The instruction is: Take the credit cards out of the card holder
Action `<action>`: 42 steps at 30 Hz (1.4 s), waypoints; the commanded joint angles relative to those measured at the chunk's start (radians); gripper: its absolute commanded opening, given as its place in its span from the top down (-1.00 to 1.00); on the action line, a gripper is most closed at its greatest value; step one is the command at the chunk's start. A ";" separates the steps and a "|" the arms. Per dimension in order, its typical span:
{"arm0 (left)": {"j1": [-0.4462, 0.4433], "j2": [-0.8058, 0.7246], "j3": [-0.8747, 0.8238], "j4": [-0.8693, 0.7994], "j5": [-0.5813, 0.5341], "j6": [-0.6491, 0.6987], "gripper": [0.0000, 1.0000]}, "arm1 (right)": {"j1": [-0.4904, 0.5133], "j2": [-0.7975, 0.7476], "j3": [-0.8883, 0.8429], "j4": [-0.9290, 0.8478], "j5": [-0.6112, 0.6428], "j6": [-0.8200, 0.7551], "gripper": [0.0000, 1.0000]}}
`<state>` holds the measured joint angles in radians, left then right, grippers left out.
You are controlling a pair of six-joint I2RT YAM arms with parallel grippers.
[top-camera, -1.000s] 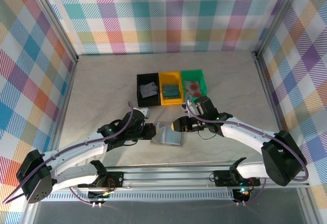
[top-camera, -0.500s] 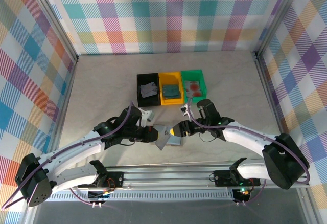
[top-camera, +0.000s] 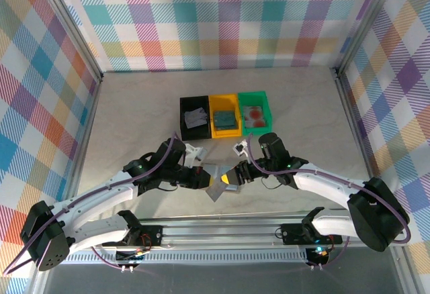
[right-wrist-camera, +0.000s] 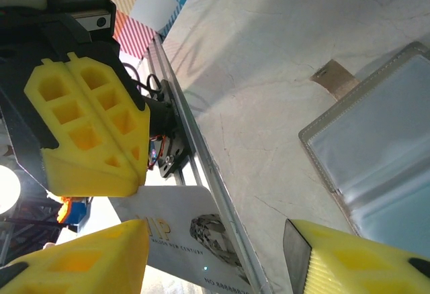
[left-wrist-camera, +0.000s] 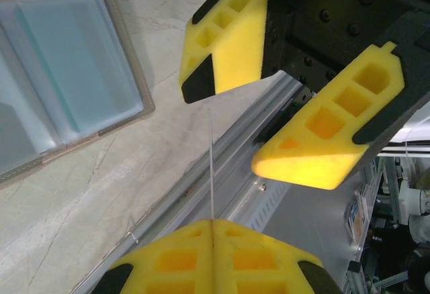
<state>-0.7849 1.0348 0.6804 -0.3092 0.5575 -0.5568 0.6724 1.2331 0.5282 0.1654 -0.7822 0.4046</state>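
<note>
left claw [right-wrist-camera: 129, 174] clamps a whitish credit card [right-wrist-camera: 181, 217]; right claw [right-wrist-camera: 215, 232] stands open around it. an early release could drop it onto the tabletop [right-wrist-camera: 269, 72].

A robotics lab test cell, plain as day! A pale marbled table [top-camera: 134, 119] was boxed in by pastel plaid backdrop walls [top-camera: 222, 19] hung on bare aluminium posts [top-camera: 74, 35]. The left arm [top-camera: 101, 203] and right arm [top-camera: 329, 185], both white, were bolted to a slotted metal rail [top-camera: 222, 230] at the near edge. A black tray [top-camera: 195, 118], yellow tray [top-camera: 225, 116] and green tray [top-camera: 255, 111] sat in a neat row. Beyond the rail, the left wrist view caught blurry room clutter [left-wrist-camera: 403, 193].
</note>
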 commanded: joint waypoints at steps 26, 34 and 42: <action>0.035 -0.070 0.057 0.052 0.118 0.003 0.33 | 0.025 -0.021 -0.019 0.043 -0.086 -0.033 1.00; 0.036 -0.224 0.081 -0.089 0.018 0.032 -0.77 | -0.074 -0.145 -0.074 0.113 -0.066 0.068 1.00; 0.036 -0.377 -0.057 0.061 -0.018 -0.099 -0.81 | -0.147 -0.306 -0.067 0.070 0.011 0.197 1.00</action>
<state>-0.7547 0.6872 0.6724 -0.3237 0.5583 -0.5930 0.5289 0.9543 0.4446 0.2424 -0.8124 0.5426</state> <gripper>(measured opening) 0.905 0.039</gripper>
